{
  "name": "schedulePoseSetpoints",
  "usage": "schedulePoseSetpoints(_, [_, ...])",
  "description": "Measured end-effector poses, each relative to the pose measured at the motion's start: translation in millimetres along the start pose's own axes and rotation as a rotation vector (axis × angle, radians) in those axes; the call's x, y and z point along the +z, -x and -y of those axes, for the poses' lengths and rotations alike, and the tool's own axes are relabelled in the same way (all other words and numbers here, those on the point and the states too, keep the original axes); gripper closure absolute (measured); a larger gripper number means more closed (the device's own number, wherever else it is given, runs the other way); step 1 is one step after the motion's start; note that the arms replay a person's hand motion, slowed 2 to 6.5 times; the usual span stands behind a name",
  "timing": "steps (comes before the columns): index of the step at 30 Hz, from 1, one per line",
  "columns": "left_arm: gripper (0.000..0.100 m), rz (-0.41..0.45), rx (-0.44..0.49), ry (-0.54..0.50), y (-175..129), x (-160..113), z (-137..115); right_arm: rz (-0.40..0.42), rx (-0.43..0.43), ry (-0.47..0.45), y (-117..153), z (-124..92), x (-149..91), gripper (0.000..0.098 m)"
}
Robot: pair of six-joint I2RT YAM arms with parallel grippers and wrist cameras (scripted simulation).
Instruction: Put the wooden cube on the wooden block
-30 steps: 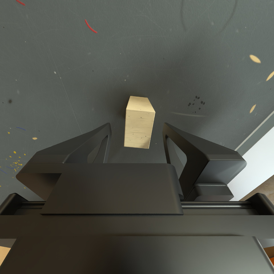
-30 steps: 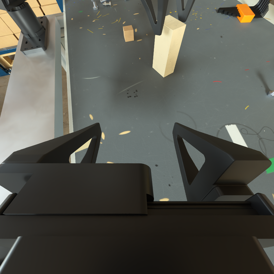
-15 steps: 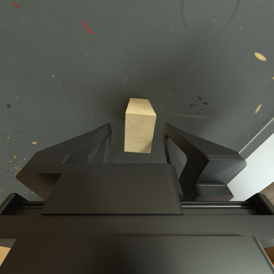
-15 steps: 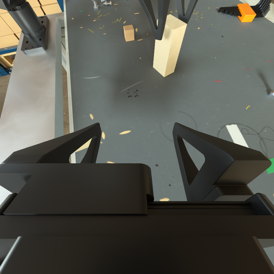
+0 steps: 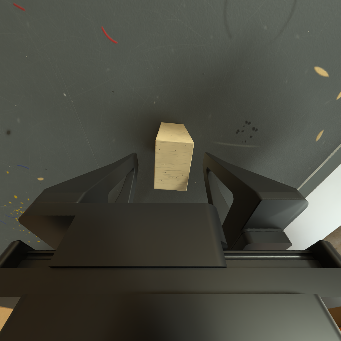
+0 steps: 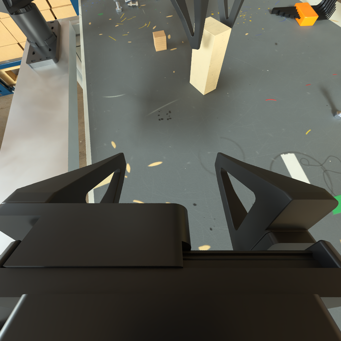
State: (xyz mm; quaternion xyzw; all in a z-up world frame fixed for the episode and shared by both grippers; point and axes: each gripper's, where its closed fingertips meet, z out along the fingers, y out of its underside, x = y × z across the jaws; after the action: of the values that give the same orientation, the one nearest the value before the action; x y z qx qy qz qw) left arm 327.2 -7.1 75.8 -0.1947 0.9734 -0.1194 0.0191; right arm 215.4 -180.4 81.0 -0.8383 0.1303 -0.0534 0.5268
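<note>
The left gripper [image 5: 170, 155] hangs with fingers apart astride the top of the upright block [image 6: 209, 59], perhaps to steady it, while the cube [image 6: 159, 40] sits on the table [image 6: 166, 129] just left, and the right gripper [image 6: 170, 155], also spread, waits nearer, holding nothing.

Wooden block [image 6: 209, 55]: 1
Wooden cube [image 6: 159, 40]: 1
Grippers: 2, left gripper [image 5: 170, 155], right gripper [image 6: 169, 155]
Orange hex-key holder [image 6: 305, 14]: 1
Arm base [image 6: 39, 40]: 1
Bolts [image 6: 119, 7]: a few, count unclear

Left end effector [image 5: 170, 155] spread above upright wooden block [image 5: 173, 156], not touching.
</note>
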Motion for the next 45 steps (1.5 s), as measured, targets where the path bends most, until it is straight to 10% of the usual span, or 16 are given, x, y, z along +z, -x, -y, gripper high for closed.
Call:
schedulePoseSetpoints(20, [0.02, 0.06, 0.023, -0.078, 7.5, -29.3, -12.8, 0.002, 0.002, -0.007, 1.2, 1.9, -0.7, 0.0128])
schedulePoseSetpoints(45, [0.025, 0.1, 0.398, 0.038, 18.1, -34.4, -137.0, 0.047, -0.029, -0.022, 11.7, 9.2, 5.0, 0.0125])
